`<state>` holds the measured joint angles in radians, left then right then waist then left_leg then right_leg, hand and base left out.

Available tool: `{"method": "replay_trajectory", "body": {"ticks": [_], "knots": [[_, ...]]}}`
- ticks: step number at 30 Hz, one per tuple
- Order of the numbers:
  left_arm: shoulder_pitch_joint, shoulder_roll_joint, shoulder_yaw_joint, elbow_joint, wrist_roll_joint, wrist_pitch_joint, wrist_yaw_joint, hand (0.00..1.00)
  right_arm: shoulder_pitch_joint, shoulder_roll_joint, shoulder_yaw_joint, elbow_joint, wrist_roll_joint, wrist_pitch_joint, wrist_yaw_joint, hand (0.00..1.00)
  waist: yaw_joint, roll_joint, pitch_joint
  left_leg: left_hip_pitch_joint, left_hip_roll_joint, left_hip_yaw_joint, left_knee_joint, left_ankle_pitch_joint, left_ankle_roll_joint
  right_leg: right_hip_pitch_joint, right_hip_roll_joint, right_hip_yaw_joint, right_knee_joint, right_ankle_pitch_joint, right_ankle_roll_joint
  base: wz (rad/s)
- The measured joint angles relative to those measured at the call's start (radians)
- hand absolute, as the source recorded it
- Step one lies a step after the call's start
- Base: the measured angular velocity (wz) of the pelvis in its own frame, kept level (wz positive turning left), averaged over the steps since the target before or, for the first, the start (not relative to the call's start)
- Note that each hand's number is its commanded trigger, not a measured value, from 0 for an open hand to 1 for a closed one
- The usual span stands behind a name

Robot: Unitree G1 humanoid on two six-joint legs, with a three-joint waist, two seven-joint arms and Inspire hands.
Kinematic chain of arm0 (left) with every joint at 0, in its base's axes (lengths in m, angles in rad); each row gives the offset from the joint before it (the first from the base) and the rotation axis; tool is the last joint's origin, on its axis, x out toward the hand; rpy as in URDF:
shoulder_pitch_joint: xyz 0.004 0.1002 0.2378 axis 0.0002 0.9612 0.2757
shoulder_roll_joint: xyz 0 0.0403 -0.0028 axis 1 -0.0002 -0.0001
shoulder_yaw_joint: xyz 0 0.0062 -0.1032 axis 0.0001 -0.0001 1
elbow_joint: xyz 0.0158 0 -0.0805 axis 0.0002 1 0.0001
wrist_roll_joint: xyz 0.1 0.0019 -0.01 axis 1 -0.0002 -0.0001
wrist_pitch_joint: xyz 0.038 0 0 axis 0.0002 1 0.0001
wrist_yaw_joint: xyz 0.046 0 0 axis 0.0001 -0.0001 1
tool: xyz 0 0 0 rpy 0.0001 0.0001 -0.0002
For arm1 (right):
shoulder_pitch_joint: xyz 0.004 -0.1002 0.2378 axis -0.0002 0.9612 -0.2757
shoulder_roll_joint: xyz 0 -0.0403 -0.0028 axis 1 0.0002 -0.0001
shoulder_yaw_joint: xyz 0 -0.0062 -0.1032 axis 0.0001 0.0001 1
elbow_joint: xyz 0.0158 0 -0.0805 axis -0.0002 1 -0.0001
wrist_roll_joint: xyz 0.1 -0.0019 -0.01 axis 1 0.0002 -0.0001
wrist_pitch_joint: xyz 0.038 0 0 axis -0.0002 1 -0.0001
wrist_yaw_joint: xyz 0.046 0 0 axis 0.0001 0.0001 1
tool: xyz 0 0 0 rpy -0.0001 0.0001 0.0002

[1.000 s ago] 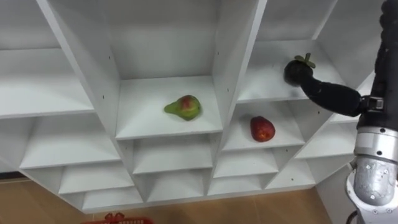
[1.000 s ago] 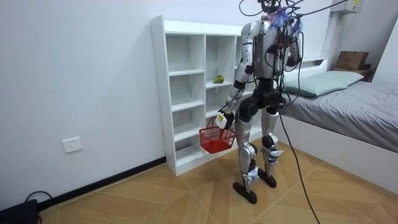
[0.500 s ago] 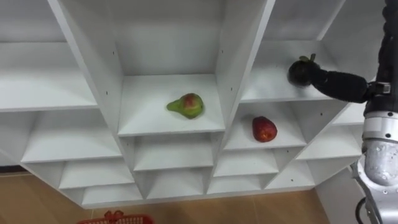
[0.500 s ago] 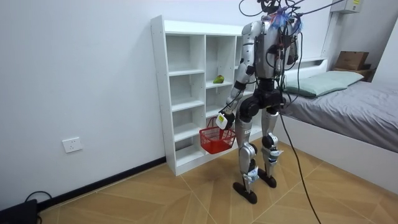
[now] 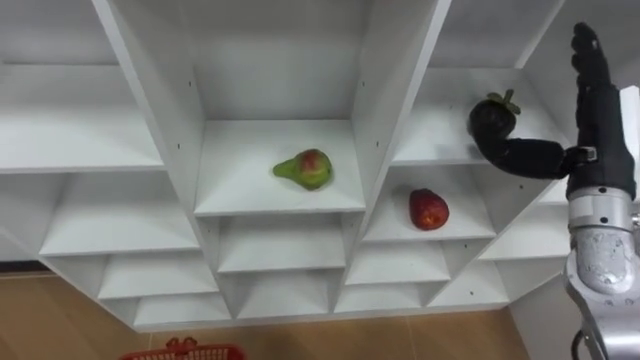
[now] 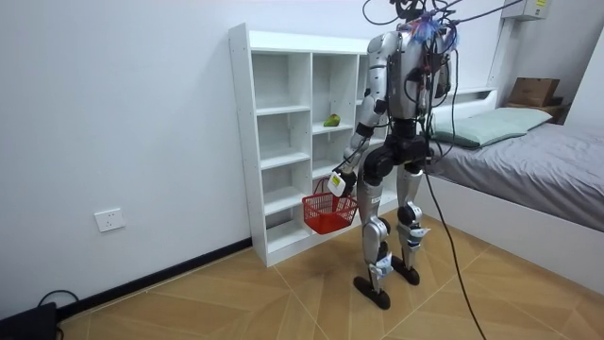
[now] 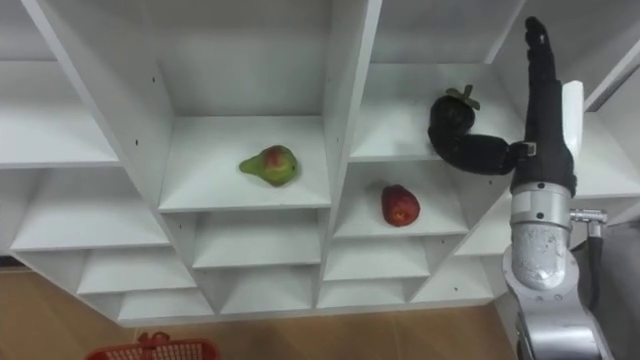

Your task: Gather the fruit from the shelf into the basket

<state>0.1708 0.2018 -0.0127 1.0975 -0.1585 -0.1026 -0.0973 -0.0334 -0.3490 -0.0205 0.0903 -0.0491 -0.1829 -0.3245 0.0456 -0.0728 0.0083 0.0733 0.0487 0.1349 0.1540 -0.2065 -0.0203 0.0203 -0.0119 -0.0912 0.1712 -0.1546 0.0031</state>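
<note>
The robot stands upright on the wooden floor right in front of the white closet (image 5: 385, 90), with a bed (image 6: 528, 161) just behind it on the room view's right. Its right arm is raised into the closet's right-hand column. The right hand (image 5: 600, 165) has its fingers (image 5: 588, 70) stretched straight up and apart from the thumb. The thumb reaches sideways and its tip lies against the dark mangosteen (image 5: 491, 117). Nothing is clamped, and the fruit is only touched from its left front side.

The mangosteen is on the upper shelf of that column, towards the right end of the board and back from the front edge. One shelf lower in the same column, a red apple (image 5: 428, 209) lies about mid-board. In the middle column, level with the mangosteen's shelf, a green pear (image 5: 306, 169) with a red blush lies on its side, a little right of the board's centre.

The left arm hangs low at the robot's side. From the room view, the left hand (image 6: 337, 179) is closed on the handle of a red basket (image 6: 328, 213). The basket hangs beside its thigh, near the closet's lower shelves. I can't make out whether anything is in it.
</note>
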Motion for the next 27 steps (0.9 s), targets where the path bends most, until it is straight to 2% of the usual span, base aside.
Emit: {"method": "replay_trajectory", "body": {"ticks": [7, 14, 20, 27], "knots": [[-0.013, -0.006, 0.000, 0.000, 0.000, 0.012, 0.007, 1.00, 0.000, 0.001, 0.000, 0.020, -0.001, 0.011, 0.003, 0.00, 0.016, 0.004, 0.0010, -0.001, 0.000, 0.000, 0.000, 0.000, 0.000, -0.002, 0.000, 0.000, 0.000, 0.000, 0.000, 0.00], [-0.014, -0.012, 0.001, -0.001, 0.000, 0.021, 0.007, 1.00, 0.000, 0.002, 0.000, 0.020, 0.000, 0.012, 0.010, 0.00, 0.017, 0.012, -0.0035, -0.001, 0.000, -0.001, 0.000, 0.000, 0.000, -0.001, 0.000, -0.001, 0.001, 0.000, 0.000, 0.00], [-0.003, -0.013, 0.015, -0.005, 0.002, 0.029, -0.002, 1.00, -0.001, 0.002, -0.002, 0.033, -0.013, 0.034, 0.020, 0.00, 0.016, 0.013, -0.0044, -0.004, 0.000, -0.006, 0.005, 0.000, 0.000, -0.001, -0.002, -0.010, 0.002, 0.000, 0.000, 0.01], [0.003, -0.017, 0.032, -0.013, -0.004, 0.031, -0.010, 1.00, -0.054, 0.001, -0.007, 0.136, -0.010, 0.051, 0.056, 0.00, 0.014, 0.010, -0.0044, -0.008, 0.000, -0.011, 0.011, 0.000, 0.000, 0.000, -0.003, -0.016, 0.002, 0.001, -0.001, 0.02]]}}
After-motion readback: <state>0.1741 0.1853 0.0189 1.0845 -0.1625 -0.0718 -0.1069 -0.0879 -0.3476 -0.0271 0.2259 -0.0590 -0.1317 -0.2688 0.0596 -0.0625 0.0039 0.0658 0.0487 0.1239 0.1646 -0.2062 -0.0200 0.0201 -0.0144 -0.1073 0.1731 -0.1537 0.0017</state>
